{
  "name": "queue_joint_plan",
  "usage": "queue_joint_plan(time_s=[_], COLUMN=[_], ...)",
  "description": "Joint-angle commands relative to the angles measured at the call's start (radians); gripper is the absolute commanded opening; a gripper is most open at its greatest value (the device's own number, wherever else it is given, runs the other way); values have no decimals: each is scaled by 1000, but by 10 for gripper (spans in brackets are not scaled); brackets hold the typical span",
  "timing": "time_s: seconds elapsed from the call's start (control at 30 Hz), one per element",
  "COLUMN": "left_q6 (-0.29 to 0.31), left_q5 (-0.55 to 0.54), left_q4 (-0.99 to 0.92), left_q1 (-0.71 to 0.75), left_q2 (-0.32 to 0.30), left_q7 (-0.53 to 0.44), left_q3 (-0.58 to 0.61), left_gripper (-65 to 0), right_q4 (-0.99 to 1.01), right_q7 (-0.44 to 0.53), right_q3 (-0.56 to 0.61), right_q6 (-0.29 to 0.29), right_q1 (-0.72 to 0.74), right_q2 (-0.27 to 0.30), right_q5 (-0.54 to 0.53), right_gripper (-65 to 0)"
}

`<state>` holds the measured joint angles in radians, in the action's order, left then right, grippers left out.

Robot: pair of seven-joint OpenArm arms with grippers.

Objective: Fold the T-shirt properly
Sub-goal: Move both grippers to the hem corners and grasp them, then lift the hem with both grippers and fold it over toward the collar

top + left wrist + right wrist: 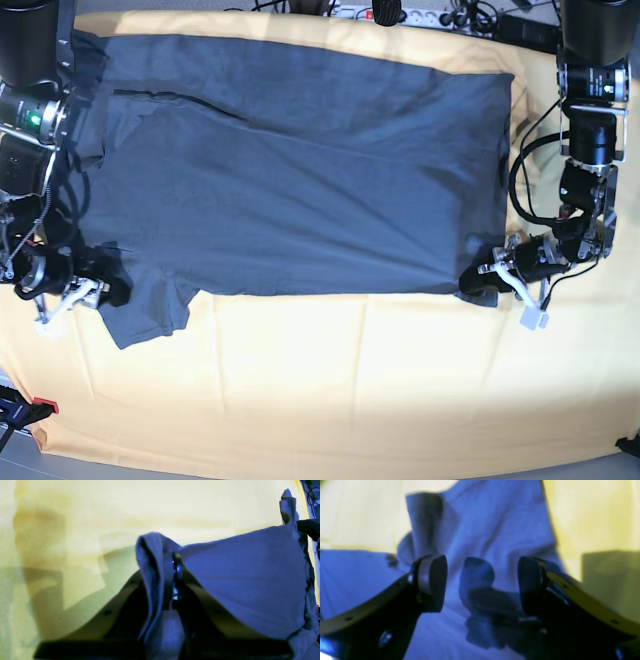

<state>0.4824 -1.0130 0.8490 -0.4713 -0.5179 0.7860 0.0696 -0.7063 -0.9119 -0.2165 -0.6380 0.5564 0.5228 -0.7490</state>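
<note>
1. One wide yellow-orange cloth [330, 380] covers the whole work surface; it is smooth and matte, with faint straight crease lines and soft shadows across it.
2. Along the far edge, beyond the cloth, sit a power strip [390, 14] and a tangle of dark cables.
3. On the cloth lies the T-shirt [300, 180] — dark slate-grey, soft cotton, spread mostly flat across the far half of the surface, with shallow wrinkles.
4. One short sleeve [145, 305] sticks out toward the near edge on the side of my right arm.
5. My left gripper [175, 577] is clamped tight on a corner of the T-shirt; the fabric bunches into a rounded fold between the jaws and drapes away in a taut sheet.
6. In the base view that pinched corner sits at the shirt's near edge, on the hem side.
7. My right gripper [481, 585] is spread wide and grasps nothing — its dark rounded pads stand apart above the fabric near the sleeve.
8. Both sets of fingers are black with pale, flat side plates.
</note>
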Motion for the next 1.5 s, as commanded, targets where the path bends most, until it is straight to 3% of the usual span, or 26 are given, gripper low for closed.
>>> queue_joint_plan(time_s=[0.0,0.1,0.23,0.43,0.67,0.77,0.93,1.2,1.47], left_q6=[-4,-4,-4,-4,-4,-4,-4,65,64], left_q5=[7,7,6,8,7,7,7,27,186], left_q4=[9,9,9,9,9,9,9,9,9], left_q1=[-22,-22,-22,-22,-23,-23,-26,-84,-164], left_q2=[-20,-20,-19,-20,-20,-20,-19,-19,-14], left_q7=[0,0,0,0,0,-8,-31,-56,-231], left_q3=[-8,-8,-8,-8,-8,-8,-8,-8,-6], left_gripper=[-650,-650,-650,-650,-650,-650,-650,-650,-650], right_q4=[-18,-18,-17,-17,-17,-17,-17,-17,-17], right_q7=[22,43,82,101,71,76,134,246,305], right_q3=[-4,-4,-4,-4,-4,-4,-4,-4,-4], right_q6=[10,60,107,68,-15,-17,-17,-18,-17], right_q1=[43,51,19,-34,-18,3,45,85,101], right_q2=[47,77,69,19,-25,-24,-20,-21,-22], right_q5=[2,51,95,81,-15,-21,27,145,203], right_gripper=[-198,-198,-198,-198,-211,-301,-634,-650,-650])
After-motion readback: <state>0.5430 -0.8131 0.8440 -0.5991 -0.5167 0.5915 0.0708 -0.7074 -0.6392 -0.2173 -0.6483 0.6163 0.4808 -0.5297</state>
